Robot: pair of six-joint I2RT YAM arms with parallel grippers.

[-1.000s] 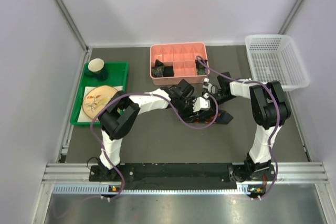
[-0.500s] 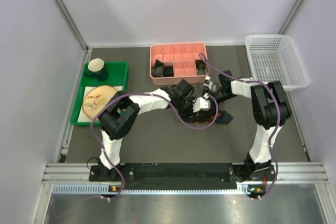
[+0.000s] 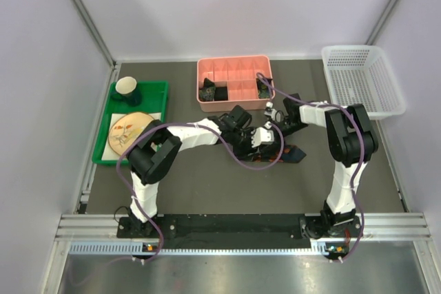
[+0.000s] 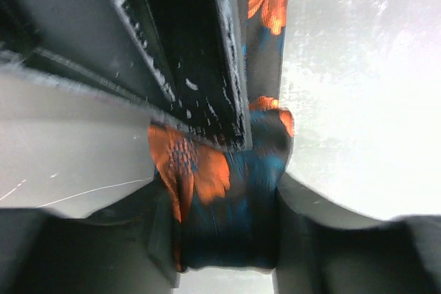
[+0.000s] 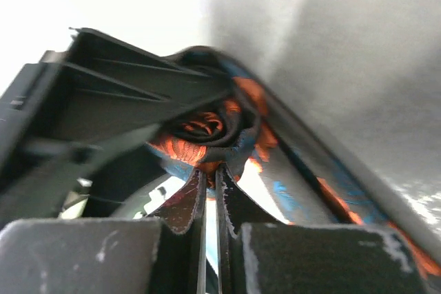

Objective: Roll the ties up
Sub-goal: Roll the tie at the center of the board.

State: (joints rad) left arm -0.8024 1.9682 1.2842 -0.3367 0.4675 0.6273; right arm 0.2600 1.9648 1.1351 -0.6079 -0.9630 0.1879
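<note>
A black tie with red-orange blotches (image 3: 292, 153) lies on the dark table at centre, its tail running right. Its rolled end (image 4: 227, 204) sits between the fingers of my left gripper (image 4: 224, 242), which is about half open around the roll; this gripper also shows in the top view (image 3: 260, 137). My right gripper (image 5: 210, 170) is nearly closed, its tips pinching fabric at the edge of the coil (image 5: 207, 129); from above it (image 3: 274, 127) meets the left one. Rolled ties (image 3: 210, 91) sit in the pink box (image 3: 234, 63).
A white basket (image 3: 362, 56) stands at the back right. A green tray (image 3: 155, 87) on the left holds a cup (image 3: 128, 87) and a wooden plate (image 3: 129, 132). Purple cables (image 3: 241, 156) loop over the table near the grippers.
The right wrist has hardly shifted. The left arm has barely moved and both grippers stay at the tie's rolled end.
</note>
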